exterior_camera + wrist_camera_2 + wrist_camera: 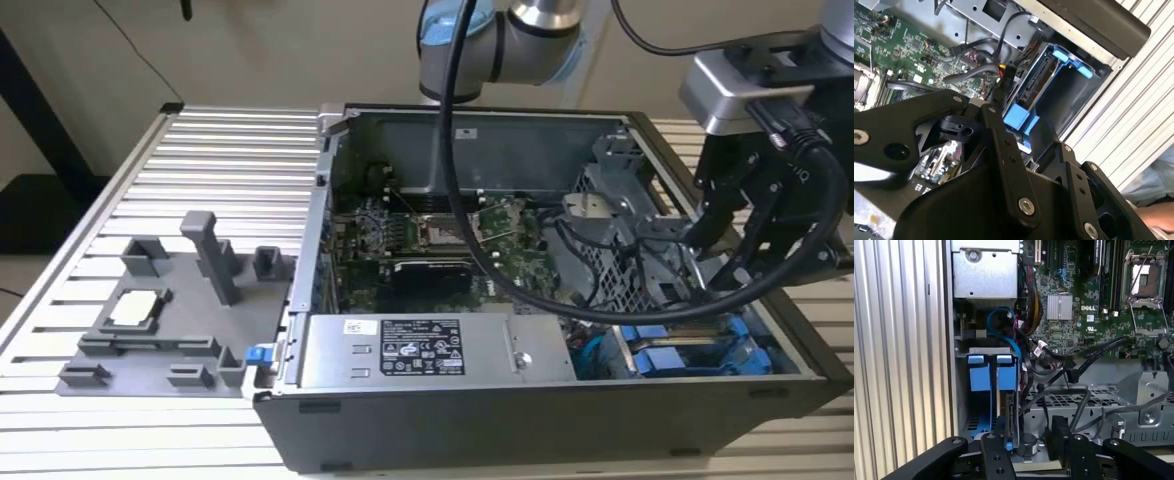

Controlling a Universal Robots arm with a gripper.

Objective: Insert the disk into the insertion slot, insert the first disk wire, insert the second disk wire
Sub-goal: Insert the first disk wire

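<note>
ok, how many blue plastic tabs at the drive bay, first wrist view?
2. One bright blue plastic tab by the case's outer wall, a second beside it, nearer the green motherboard; both at the dark grey metal drive bay. Others may be hidden deeper.

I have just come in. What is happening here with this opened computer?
A robot arm is working inside an open computer case that lies on a slatted metal table. Its gripper hangs over the drive bay at the exterior view's right. The disk, in its blue carrier, stands in the insertion slot. Loose black cables lie beside the bay; whether any is plugged into the disk cannot be told.
</note>
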